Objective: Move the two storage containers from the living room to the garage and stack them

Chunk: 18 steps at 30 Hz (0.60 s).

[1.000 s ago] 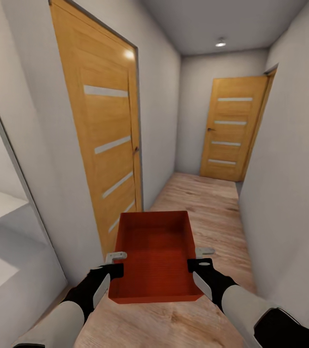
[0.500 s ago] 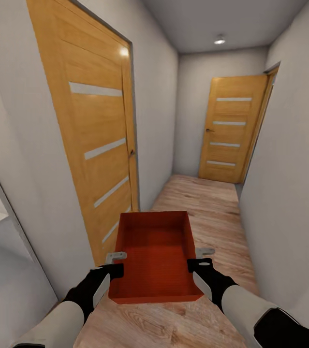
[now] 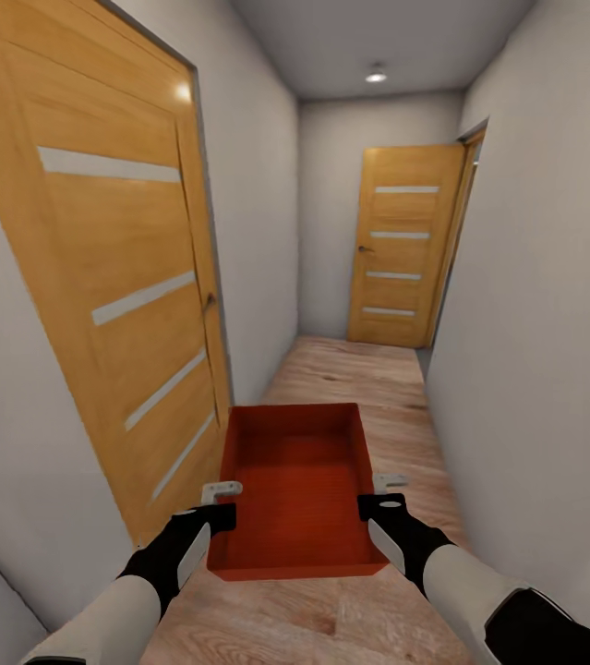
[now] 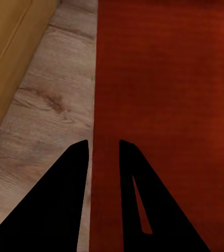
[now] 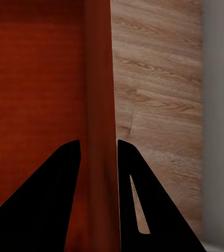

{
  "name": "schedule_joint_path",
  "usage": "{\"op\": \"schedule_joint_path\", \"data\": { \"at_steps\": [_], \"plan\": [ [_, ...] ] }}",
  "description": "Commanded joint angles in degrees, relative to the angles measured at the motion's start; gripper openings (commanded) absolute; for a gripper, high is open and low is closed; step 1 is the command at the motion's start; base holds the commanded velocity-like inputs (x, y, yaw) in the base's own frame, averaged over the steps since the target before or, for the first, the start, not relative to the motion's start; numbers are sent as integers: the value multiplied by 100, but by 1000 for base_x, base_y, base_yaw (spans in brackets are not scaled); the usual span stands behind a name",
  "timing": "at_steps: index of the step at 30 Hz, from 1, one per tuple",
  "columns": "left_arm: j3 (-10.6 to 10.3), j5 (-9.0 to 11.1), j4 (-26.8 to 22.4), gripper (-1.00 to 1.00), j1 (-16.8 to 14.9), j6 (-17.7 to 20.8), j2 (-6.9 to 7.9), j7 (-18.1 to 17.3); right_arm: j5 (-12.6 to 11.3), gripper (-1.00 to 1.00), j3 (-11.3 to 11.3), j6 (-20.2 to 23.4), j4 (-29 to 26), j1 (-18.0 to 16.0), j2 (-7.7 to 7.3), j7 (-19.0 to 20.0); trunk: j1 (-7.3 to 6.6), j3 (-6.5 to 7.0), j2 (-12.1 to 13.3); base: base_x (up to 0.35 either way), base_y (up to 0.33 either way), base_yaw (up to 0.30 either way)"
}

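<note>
Keep both grippers, left (image 3: 222,503) and right (image 3: 375,500), clamped on the container (image 3: 295,489) walls, carry it level, steering toward the door (image 3: 403,246) at 12 o'clock.

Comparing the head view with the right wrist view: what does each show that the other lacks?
Head view alone: the left gripper, two wooden doors, the near one at left and the far one at the hallway's end, and a ceiling light.
Right wrist view alone: the container wall clamped between the right gripper fingers.
Both: the orange-red storage container, wood plank floor.
</note>
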Motion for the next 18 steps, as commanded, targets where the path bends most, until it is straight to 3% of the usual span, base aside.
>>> {"op": "schedule_joint_path", "data": {
  "at_steps": [1, 18],
  "plan": [
    [-51, -124, -10, -100, 4, 45, 29, 75, 85, -100, -19, 47, -6, -12, -23, -60, 7, -13, -13, 322, 0, -220],
    [-51, -124, -7, -100, 3, 45, 31, 75, 85, -100, -20, 47, -5, -12, -23, -60, 7, -13, -13, 321, 0, -217]
  ]
}}
